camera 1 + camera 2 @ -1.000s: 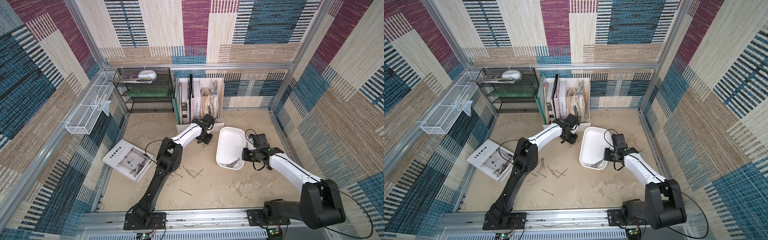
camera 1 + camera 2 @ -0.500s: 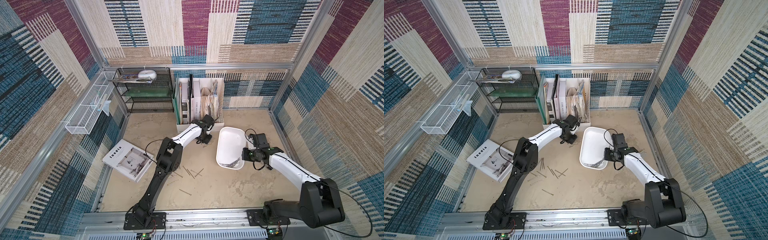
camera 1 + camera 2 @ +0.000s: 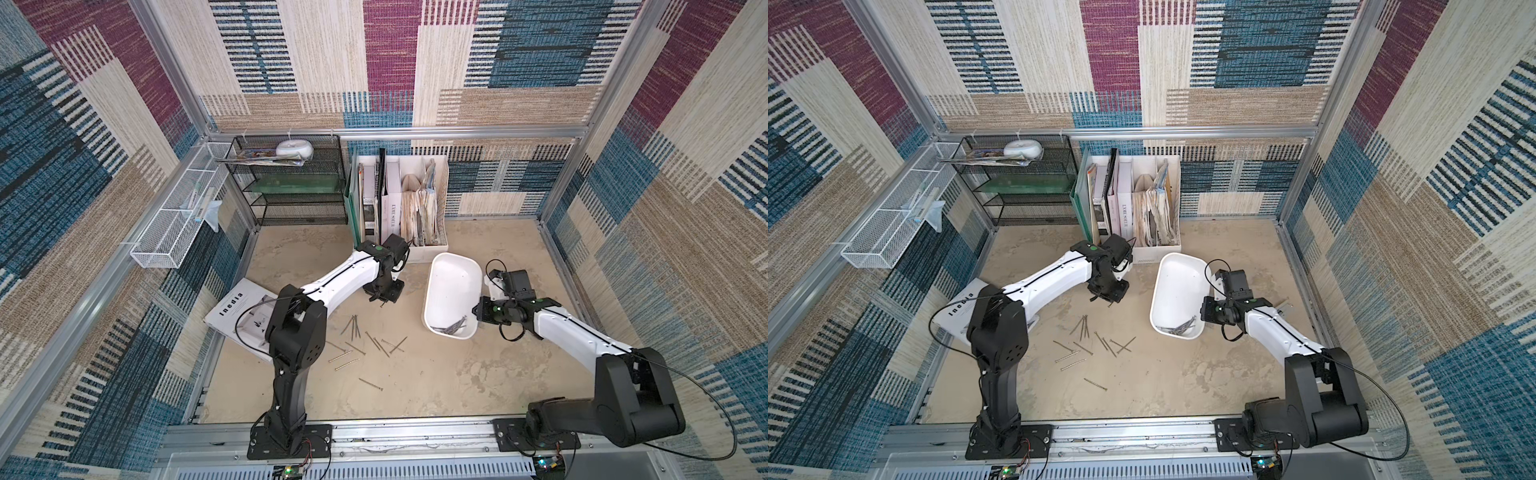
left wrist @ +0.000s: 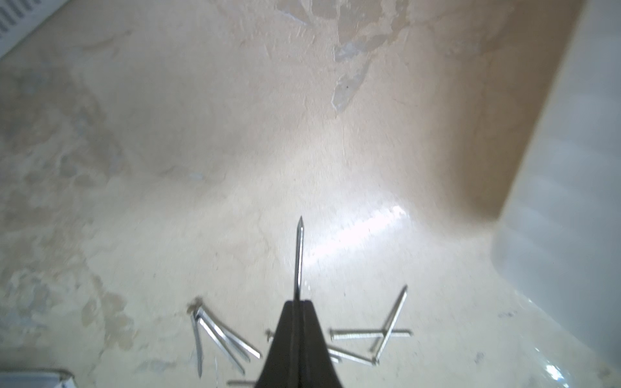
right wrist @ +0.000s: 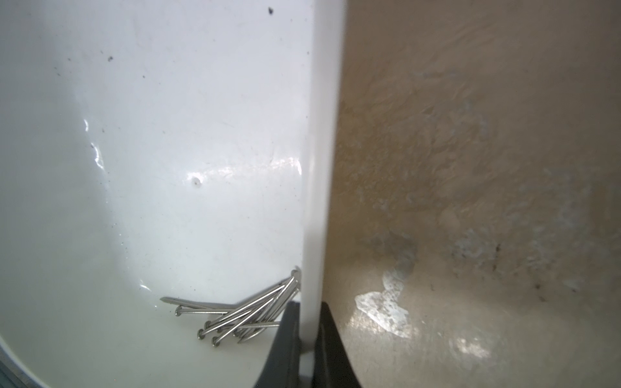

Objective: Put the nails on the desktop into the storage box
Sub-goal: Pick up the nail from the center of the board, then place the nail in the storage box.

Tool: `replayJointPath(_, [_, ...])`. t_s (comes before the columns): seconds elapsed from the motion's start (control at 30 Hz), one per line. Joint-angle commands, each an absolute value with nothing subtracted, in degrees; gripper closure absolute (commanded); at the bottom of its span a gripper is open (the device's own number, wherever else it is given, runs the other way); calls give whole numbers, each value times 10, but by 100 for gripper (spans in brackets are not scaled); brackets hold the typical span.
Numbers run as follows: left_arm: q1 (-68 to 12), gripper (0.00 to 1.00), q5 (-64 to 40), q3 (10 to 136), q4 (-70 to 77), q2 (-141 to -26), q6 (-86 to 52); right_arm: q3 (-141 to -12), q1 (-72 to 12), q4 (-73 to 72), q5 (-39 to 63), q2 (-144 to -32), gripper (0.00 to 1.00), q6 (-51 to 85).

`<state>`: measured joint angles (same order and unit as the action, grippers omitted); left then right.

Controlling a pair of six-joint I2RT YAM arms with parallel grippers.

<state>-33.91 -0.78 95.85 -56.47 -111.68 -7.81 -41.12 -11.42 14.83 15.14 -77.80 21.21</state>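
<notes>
Several grey nails (image 3: 365, 340) (image 3: 1096, 343) lie scattered on the beige desktop (image 3: 436, 382). More nails (image 3: 451, 326) (image 5: 242, 315) lie heaped at the near end of the white storage box (image 3: 453, 286) (image 3: 1177, 286). My left gripper (image 4: 297, 304) (image 3: 384, 296) is shut on one nail (image 4: 299, 255), whose pointed end sticks out past the fingertips. It hangs just behind the scattered nails, left of the box. My right gripper (image 5: 311, 305) (image 3: 478, 311) is shut on the box's right wall (image 5: 322, 168), one finger inside and one outside.
A white magazine (image 3: 241, 316) lies at the left by the left arm. A white file holder (image 3: 411, 208) with papers stands right behind the box. A black mesh shelf (image 3: 299, 187) stands at the back left. A white wire basket (image 3: 174, 224) hangs on the left wall.
The left gripper's jaws have closed on a nail. The right gripper keeps its hold on the box wall and has moved a little to the left, drawing the box with it.
</notes>
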Motion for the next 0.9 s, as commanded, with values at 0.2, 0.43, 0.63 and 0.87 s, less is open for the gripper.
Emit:
replayJointPath(0.2, [-403,100,-38,949,-590,-974,-202,-410,-134,110,158,-791,100,244])
replayJointPath(0.43, [-493,100,-47,1057,-572,-1045,-257,-396,-170,57,145,-801,100,304])
replayJointPath(0.63, [-504,100,-39,1068,-510,-1107,-300,-394,-188,43,134,-809,100,323])
replayJointPath(0.87, [-506,100,11,1047,-472,-1167,-314,-377,-192,24,129,-802,100,343])
